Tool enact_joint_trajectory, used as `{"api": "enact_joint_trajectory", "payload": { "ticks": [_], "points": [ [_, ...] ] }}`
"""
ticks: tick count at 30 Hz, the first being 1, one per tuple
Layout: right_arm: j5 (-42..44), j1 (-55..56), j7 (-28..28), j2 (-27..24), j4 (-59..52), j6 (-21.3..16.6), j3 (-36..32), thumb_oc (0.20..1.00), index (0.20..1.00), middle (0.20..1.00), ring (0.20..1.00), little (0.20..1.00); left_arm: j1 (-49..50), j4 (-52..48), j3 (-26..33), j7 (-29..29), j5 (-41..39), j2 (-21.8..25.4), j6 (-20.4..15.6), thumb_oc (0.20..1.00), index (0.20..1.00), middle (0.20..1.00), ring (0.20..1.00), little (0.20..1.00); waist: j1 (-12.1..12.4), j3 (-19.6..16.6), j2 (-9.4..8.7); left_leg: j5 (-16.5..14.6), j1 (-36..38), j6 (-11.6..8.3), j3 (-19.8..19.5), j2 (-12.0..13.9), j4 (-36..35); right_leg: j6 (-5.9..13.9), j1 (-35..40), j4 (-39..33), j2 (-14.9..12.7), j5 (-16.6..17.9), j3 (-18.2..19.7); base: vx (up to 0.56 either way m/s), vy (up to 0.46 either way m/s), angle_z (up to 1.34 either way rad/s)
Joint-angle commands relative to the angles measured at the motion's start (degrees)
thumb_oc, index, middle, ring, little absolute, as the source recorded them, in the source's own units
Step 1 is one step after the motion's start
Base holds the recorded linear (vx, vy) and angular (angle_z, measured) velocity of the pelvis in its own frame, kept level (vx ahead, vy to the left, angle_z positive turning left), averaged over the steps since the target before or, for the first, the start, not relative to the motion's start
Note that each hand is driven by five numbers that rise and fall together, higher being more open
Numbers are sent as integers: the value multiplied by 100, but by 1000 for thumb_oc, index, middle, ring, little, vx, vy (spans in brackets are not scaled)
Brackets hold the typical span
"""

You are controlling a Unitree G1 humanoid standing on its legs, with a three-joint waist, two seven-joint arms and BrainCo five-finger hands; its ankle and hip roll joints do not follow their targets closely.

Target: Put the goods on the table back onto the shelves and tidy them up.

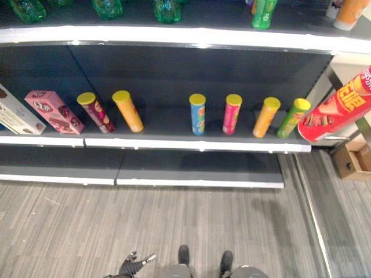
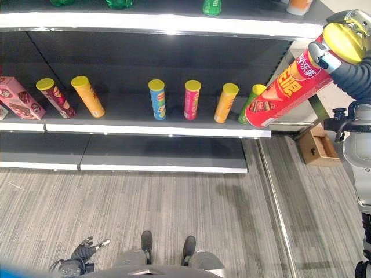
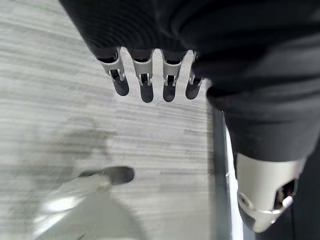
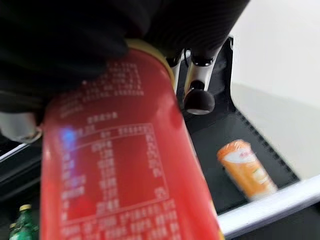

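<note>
Low over the grey wood-grain floor [image 1: 174,226] hangs the left hand [image 1: 134,263], its silver dark-tipped fingers [image 3: 145,85] straight, side by side and holding nothing. Raised at the far right end of the dark shelf unit's middle shelf [image 2: 156,128], the right hand [image 2: 348,43] has its fingers curled round the yellow-lidded end of a tall red cardboard snack tube [image 2: 284,92], which slants down with its base just over the shelf's right end, beside a green tube [image 2: 250,103]. Along that shelf stand an orange tube [image 2: 225,102], a pink tube [image 2: 192,99], a blue tube [image 2: 157,99], another orange tube [image 2: 88,96], a maroon tube [image 2: 54,97] and a pink carton [image 2: 18,98].
</note>
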Motion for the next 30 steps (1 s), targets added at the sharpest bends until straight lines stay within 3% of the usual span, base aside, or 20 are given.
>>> {"api": "enact_joint_trajectory", "payload": {
  "ticks": [1,2,4,5,6,7,9,11,14,15,17,18,22,25,27,28,29,30],
  "points": [
    [259,-560,49,-212,-152,-156,121,200,200,200,200,200,-106,-84,38,17,-120,358,-68,1000,1000,1000,1000,1000,287,-10,-357,-838,-167,-166,120,53,651,503,52,269,-384,-621,259,6,186,12],
    [318,-651,97,-238,-167,-177,255,200,200,200,200,200,-64,-76,26,11,-159,378,-94,1000,1000,1000,1000,1000,346,27,-389,-725,-199,-223,-110,407,546,536,10,299,-514,-643,293,2,156,-4],
    [318,-687,95,-242,-150,-180,285,200,200,200,200,200,-63,-75,38,10,-159,373,-95,1000,1000,1000,1000,1000,318,6,-391,-679,-223,-221,-122,399,512,533,-27,309,-520,-632,280,29,181,-10],
    [415,-615,140,-247,-169,-211,336,200,200,200,200,200,-38,-98,62,0,-262,434,-99,1000,1000,1000,1000,1000,287,-25,-363,-147,-252,-317,-427,1158,90,627,-119,395,-684,-751,341,110,363,15],
    [427,-556,125,-258,-167,-228,322,200,200,200,200,200,-30,-98,84,25,-301,444,-112,1000,1000,1000,1000,1000,257,-32,-351,44,-287,-402,-421,1418,-108,667,-137,452,-771,-789,359,114,356,21],
    [429,-545,125,-258,-169,-230,315,200,200,200,200,200,-27,-98,80,25,-303,445,-113,1000,1000,1000,1000,1000,263,-42,-342,74,-261,-416,-412,1437,-167,660,-151,475,-757,-807,361,92,234,23],
    [420,-360,96,-283,-202,-214,201,200,200,200,200,200,7,-149,139,65,-397,514,-128,1000,1000,1000,1000,1000,244,-70,-292,394,-394,-591,-495,1811,-424,780,-112,574,-923,-937,427,165,342,16],
    [344,-183,79,-261,-249,-172,54,200,200,200,200,200,18,-202,182,120,-392,578,-143,1000,1000,1000,1000,1000,250,-108,-199,564,-447,-750,-641,1939,-498,891,5,664,-1069,-1011,482,237,443,-2],
    [288,-21,125,-227,-333,-106,-78,200,200,200,200,200,62,-314,154,113,-383,613,-148,1000,1000,1000,1000,1000,276,-155,-93,360,-380,-828,-937,1787,-300,959,128,748,-1218,-960,601,220,430,-24],
    [161,81,172,-129,-312,-28,-176,200,200,200,200,200,28,-276,137,107,-321,606,-146,1000,1000,1000,1000,1000,225,-213,-25,-9,-312,-891,-962,1561,-102,1091,189,814,-1511,-781,614,238,523,-33],
    [121,72,170,14,-279,35,-179,200,200,200,200,200,-82,-207,52,87,-222,698,-116,1000,1000,1000,1000,1000,201,-199,-98,-322,-279,-775,-824,1294,96,1199,78,938,-1816,-463,705,200,567,1],
    [115,61,152,83,-271,51,-163,200,200,200,200,200,-129,-210,50,106,-204,772,-117,1000,1000,1000,1000,1000,216,-198,-180,-404,-266,-703,-687,1157,162,1265,-36,998,-1997,-141,748,77,441,19],
    [51,-38,181,276,-283,87,-16,200,200,200,200,200,-165,-240,101,112,-114,920,-107,1000,1000,1000,1000,1000,216,-187,-222,-573,-28,-332,-338,743,-103,1327,-321,1109,-2423,823,646,42,426,-24],
    [-7,-92,197,302,-285,98,101,200,200,200,200,200,-132,-247,130,117,-83,956,-81,1000,1000,1000,1000,1000,249,-144,-195,-621,123,-161,-180,538,-209,1272,-386,1248,-2661,1076,404,8,287,-15],
    [-1,-18,227,345,-304,107,104,200,200,200,200,200,-120,-222,185,96,-51,991,-49,1000,1000,1000,1000,1000,202,-93,-124,-644,247,-75,-146,437,-314,1136,-417,1475,-2527,820,417,26,390,-10],
    [7,1,287,331,-293,118,73,200,200,200,200,200,-168,-122,192,102,-16,976,-44,1000,1000,1000,1000,1000,145,-56,-104,-614,295,23,-134,287,-388,998,-577,1633,-2028,423,727,69,410,2],
    [80,-47,299,292,-307,80,98,200,200,200,200,200,-215,-82,156,84,-66,931,-42,1000,1000,1000,1000,1000,113,-33,-63,-606,321,66,-132,205,-443,878,-693,1509,-1538,-88,787,70,355,3],
    [107,-104,275,280,-309,66,117,200,200,200,200,200,-232,-48,147,79,-88,892,-48,1000,1000,1000,1000,1000,103,-6,-60,-598,341,89,-142,140,-447,874,-719,1384,-1390,-161,825,68,211,21]
  ]
}}
